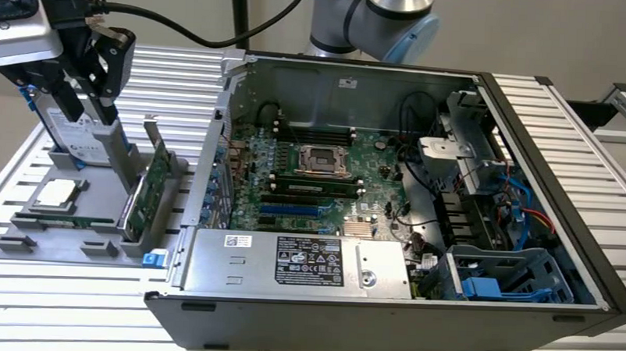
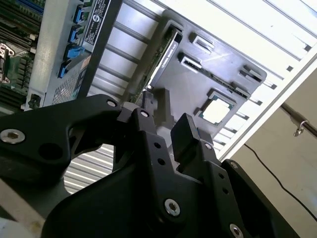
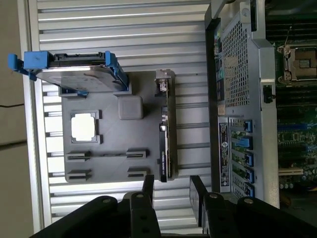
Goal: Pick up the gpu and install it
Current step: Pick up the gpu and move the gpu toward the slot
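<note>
Aluminium slats make up your table [image 1: 564, 137], which carries the open case [image 1: 391, 319] and, just beside it, a grey tray [image 1: 60, 249]. The drive [image 1: 80, 144] stands at a tray corner away from the case. Your gpu [image 1: 146, 189] stands on its long edge along the tray's edge nearest the case. Your claw [image 3: 171, 181] hangs above the tray near the drive, spread wide and gripping nothing.

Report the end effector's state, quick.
End effector: open, holding nothing; it is not touching the gpu.
</note>
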`<state>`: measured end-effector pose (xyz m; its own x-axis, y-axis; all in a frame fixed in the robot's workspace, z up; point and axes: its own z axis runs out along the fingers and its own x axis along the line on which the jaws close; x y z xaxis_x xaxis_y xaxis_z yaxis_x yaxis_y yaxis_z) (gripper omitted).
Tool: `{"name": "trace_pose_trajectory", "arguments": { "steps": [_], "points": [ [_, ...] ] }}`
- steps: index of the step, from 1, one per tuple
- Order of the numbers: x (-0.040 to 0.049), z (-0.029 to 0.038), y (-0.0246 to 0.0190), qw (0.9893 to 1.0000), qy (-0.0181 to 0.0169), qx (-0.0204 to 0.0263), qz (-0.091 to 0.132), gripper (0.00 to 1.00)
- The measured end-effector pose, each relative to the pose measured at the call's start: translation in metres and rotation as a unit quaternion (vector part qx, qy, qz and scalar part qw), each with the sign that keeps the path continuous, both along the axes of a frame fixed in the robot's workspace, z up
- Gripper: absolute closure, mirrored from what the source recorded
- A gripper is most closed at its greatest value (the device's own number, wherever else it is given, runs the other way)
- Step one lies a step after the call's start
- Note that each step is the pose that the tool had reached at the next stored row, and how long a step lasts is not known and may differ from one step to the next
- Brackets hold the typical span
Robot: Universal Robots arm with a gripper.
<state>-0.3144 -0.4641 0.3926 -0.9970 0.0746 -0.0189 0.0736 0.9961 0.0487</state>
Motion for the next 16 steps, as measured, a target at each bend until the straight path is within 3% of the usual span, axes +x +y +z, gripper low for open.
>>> {"name": "trace_pose_trajectory", "arguments": {
  "steps": [8,16],
  "points": [
    [0.0000,-0.0008,-0.0001,1.0000,0.0000,0.0000,0.000,0.00],
    [0.0000,-0.0101,-0.0001,1.0000,0.0000,0.0000,0.000,0.00]
  ]
}}
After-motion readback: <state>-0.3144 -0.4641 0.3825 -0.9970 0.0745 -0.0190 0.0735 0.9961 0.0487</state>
